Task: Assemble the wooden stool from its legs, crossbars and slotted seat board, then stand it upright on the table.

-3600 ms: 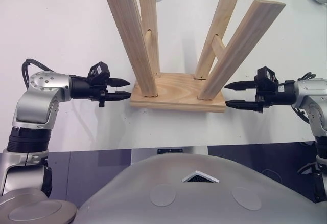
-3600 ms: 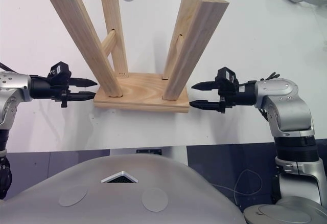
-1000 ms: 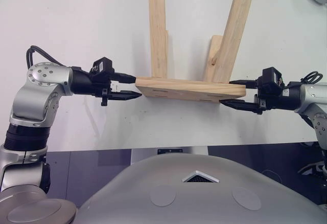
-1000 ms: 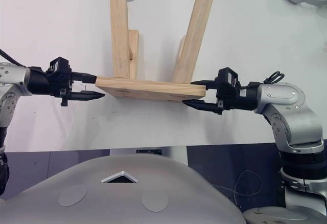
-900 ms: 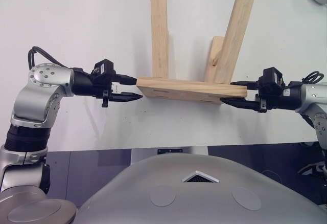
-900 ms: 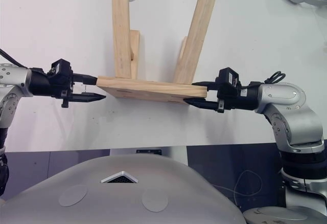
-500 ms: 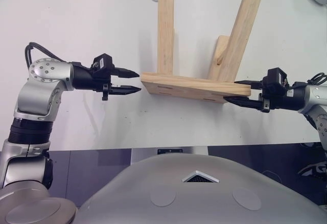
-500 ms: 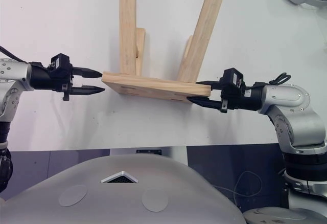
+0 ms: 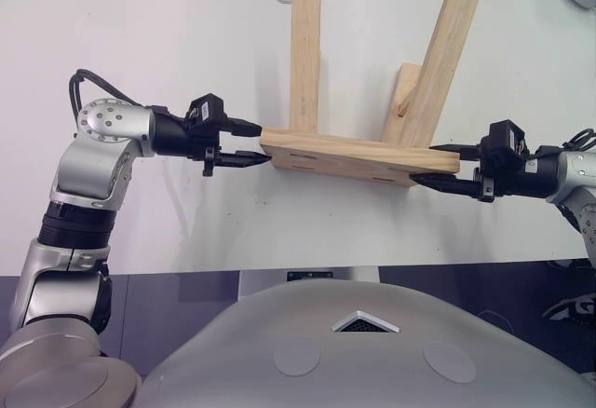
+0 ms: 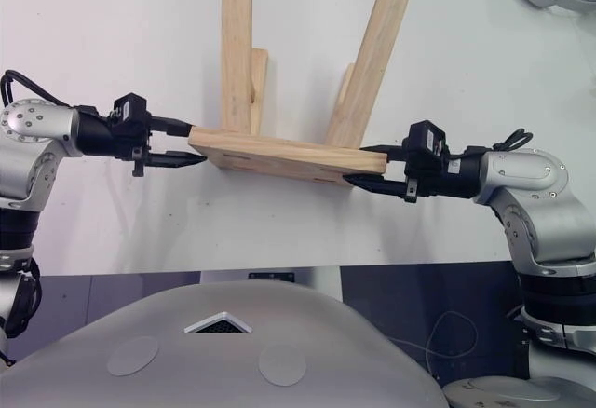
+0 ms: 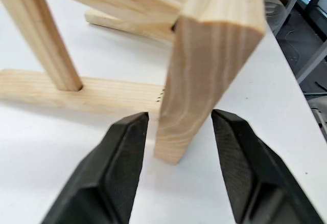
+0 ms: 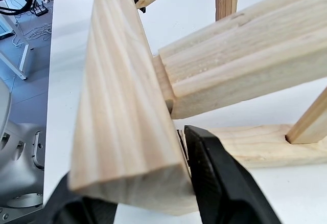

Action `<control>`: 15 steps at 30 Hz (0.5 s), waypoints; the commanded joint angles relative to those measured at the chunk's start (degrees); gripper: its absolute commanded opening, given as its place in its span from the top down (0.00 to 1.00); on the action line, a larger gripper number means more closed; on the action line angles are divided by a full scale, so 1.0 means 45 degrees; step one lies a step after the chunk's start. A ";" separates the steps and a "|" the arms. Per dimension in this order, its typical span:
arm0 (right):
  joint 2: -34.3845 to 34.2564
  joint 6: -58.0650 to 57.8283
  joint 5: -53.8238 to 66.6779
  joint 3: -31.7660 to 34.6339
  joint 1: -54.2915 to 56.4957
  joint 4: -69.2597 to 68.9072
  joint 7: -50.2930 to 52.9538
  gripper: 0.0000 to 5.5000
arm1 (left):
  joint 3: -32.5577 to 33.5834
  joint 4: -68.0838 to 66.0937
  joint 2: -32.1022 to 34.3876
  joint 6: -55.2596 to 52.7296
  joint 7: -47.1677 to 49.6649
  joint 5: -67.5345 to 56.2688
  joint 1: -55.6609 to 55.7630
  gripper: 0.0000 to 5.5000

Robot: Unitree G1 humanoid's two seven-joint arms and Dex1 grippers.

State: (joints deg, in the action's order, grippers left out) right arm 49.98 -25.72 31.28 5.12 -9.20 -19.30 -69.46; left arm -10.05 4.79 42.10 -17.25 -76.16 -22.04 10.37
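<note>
Two grippers, one at each end of the seat (image 9: 358, 156). Left gripper (image 9: 262, 145) spread, fingers (image 11: 118, 155) either side of the seat's end, slight gaps showing. Between the grippers, seat up on edge, legs (image 9: 305, 45) pointing away over the table (image 9: 168, 26). Right gripper (image 9: 430, 166) pinching the seat's far end.

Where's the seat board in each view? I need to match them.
Left eye view: seat board slightly right of centre, tilted.
Right eye view: board at centre.
Left wrist view: board end between the fingers.
Right wrist view: board nearest the camera.
Shared landmark: its legs.
</note>
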 commanded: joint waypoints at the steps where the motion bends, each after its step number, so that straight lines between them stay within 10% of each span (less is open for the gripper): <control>1: 0.0268 -0.0200 -0.0181 -0.0235 0.0191 0.0154 -0.0028 0.65 | -0.0256 0.0400 0.0017 -0.0279 -0.0248 -0.0138 0.0195 0.58; 15: 0.0341 0.0078 -0.0579 -0.0280 0.0011 0.0699 0.0176 0.50 | -0.0183 0.0470 -0.0187 -0.0293 -0.0317 -0.0319 0.0285 0.72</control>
State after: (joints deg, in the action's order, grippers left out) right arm 50.74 -25.99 29.88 4.20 -9.25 -16.89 -69.31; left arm -10.95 5.88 41.33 -18.36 -76.86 -22.41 10.60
